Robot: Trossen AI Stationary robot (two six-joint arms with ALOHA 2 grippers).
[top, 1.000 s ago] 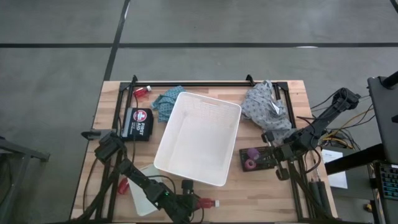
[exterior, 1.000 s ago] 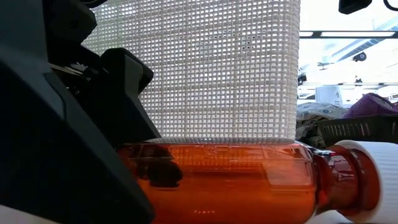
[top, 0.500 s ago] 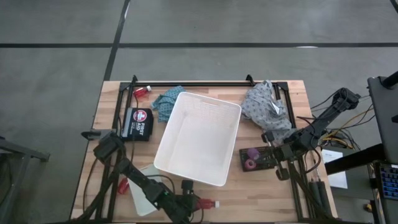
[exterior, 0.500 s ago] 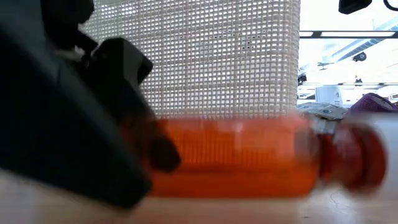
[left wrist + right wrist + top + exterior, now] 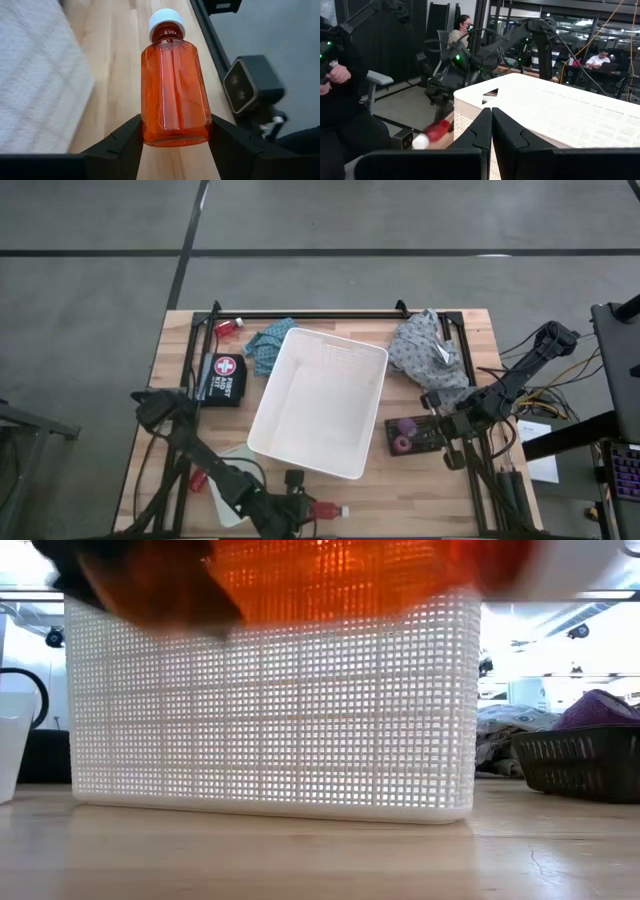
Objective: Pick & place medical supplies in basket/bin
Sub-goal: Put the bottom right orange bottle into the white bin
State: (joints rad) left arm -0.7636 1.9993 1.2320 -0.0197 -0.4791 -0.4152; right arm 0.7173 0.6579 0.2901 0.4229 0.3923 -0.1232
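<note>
My left gripper (image 5: 305,508) stands near the table's front edge, shut on a small red bottle (image 5: 175,95) with a white cap (image 5: 166,21). The low view shows the bottle (image 5: 330,575) up in the air before the large white basket (image 5: 320,400). A second red bottle (image 5: 198,477) lies beside the small translucent tray (image 5: 232,480), and a third (image 5: 228,326) lies at the far left. A teal cloth (image 5: 268,345) and a grey cloth (image 5: 430,355) flank the basket's far end. Purple rolls (image 5: 405,435) sit in a black tray. My right gripper (image 5: 491,115) waits shut beside the basket's right side. My left gripper pinches the bottle's body near its bottom end (image 5: 150,131) between its two fingers (image 5: 125,145), one on each side. The fingers run along the bottle, coming from the table's left and slanting down. The bottle is lifted clear, lying about level, its cap toward the table's right edge.
A black first-aid pouch (image 5: 222,377) lies left of the basket. A black bar (image 5: 320,314) runs along the table's far edge. Bare wood lies right of the held bottle along the front edge (image 5: 420,500). People sit beyond the table (image 5: 462,30).
My left gripper has risen from the table near its front edge, taking the red bottle with it. The bottle lay on its side on the wood a second ago and now hangs clear, still about level. The fingers have stayed shut on it.
</note>
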